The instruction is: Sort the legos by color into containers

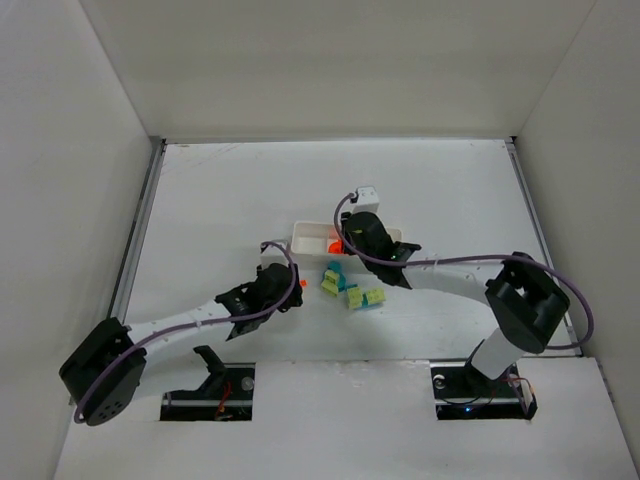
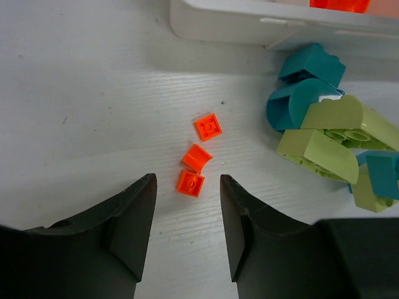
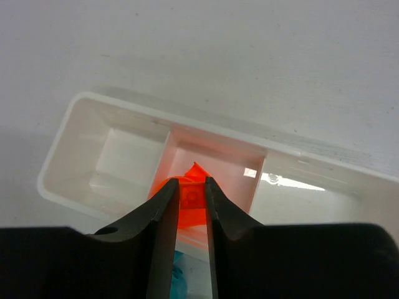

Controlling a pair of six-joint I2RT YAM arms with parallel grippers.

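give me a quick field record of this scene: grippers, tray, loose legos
right gripper: shut on an orange lego, over the middle compartment
left gripper: open, low over three small orange pieces on the table
tray: white, three compartments, left end one looks empty
loose legos: cyan pieces and yellow-green pieces heaped together beside the tray

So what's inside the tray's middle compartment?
An orange-red lego, pinched in the right tool, sits in or just over it. The tool hides part of what lies beneath, but other orange pieces there can be seen.
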